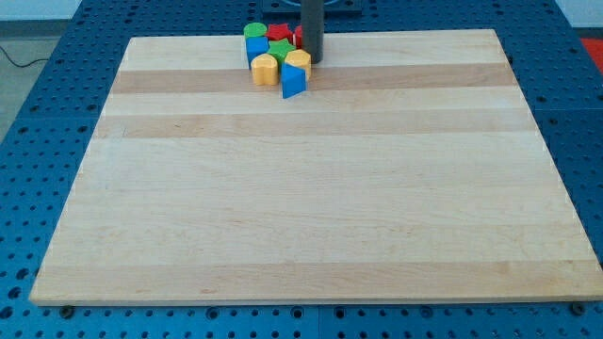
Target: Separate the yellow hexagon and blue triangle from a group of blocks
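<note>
A tight group of blocks sits at the top middle of the wooden board [311,188]. The yellow hexagon [297,60] is at the group's right side, and the blue triangle [293,82] touches it from below. My tip [314,60] stands at the hexagon's right edge, touching or nearly touching it. To the left are a rounded yellow block [264,69], a blue block [256,48], a green star [281,49], a green cylinder [254,30] and a red block [279,33]. Another red block [298,39] is partly hidden behind the rod.
The board lies on a blue perforated table [57,113]. The group is close to the board's top edge [188,39].
</note>
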`<action>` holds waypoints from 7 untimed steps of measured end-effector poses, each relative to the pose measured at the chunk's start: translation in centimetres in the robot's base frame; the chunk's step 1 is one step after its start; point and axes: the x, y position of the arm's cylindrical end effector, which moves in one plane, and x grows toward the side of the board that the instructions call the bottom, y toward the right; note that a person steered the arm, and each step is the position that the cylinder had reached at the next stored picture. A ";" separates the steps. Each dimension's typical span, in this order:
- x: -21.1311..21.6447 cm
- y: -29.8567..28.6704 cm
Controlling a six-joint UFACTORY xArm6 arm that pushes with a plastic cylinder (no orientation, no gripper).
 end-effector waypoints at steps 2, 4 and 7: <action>5.9 -5.5; 7.9 -6.9; 8.4 -7.3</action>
